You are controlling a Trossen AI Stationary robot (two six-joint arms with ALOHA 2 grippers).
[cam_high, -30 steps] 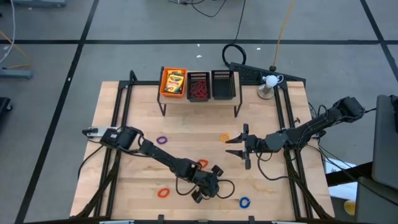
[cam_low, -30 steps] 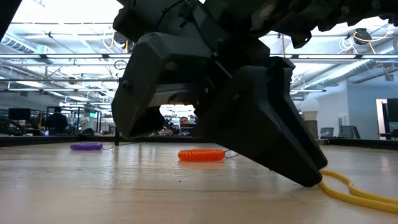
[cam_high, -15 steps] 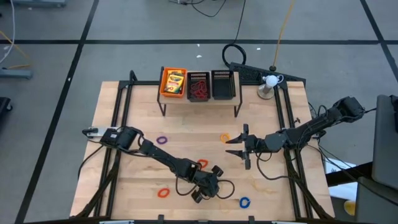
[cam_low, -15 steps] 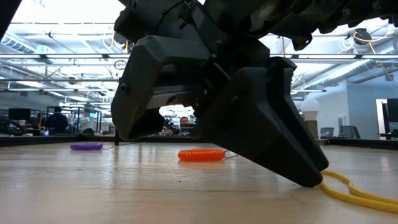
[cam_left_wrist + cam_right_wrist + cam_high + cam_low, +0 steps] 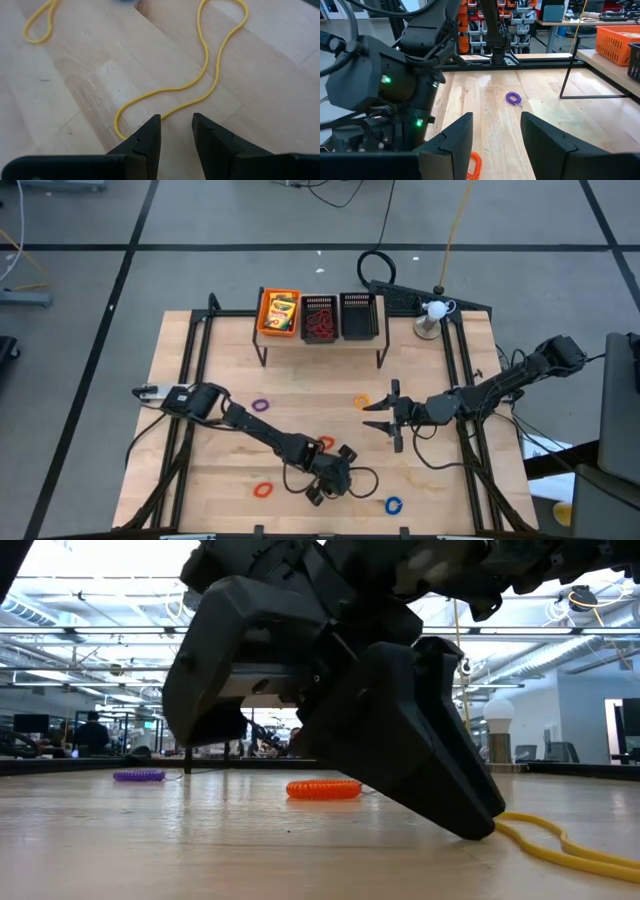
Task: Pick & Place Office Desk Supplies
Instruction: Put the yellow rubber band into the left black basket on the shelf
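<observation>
Rack bins (image 5: 340, 317) (crayon boxes (image 5: 279, 311), red bands (image 5: 319, 326))

The yellow band (image 5: 200, 75) is cut off by the frame edge.

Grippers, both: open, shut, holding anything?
Left gripper: open, low over the yellow band, holding nothing.
Right gripper: open, empty, mid-table.

One camera looks straight down on the whole table (image 5: 200, 380), one sits at tabletop level close behind the left gripper (image 5: 330, 740), and each wrist camera looks past its own fingers, only the right one seeing the purple ring (image 5: 513, 98).
</observation>
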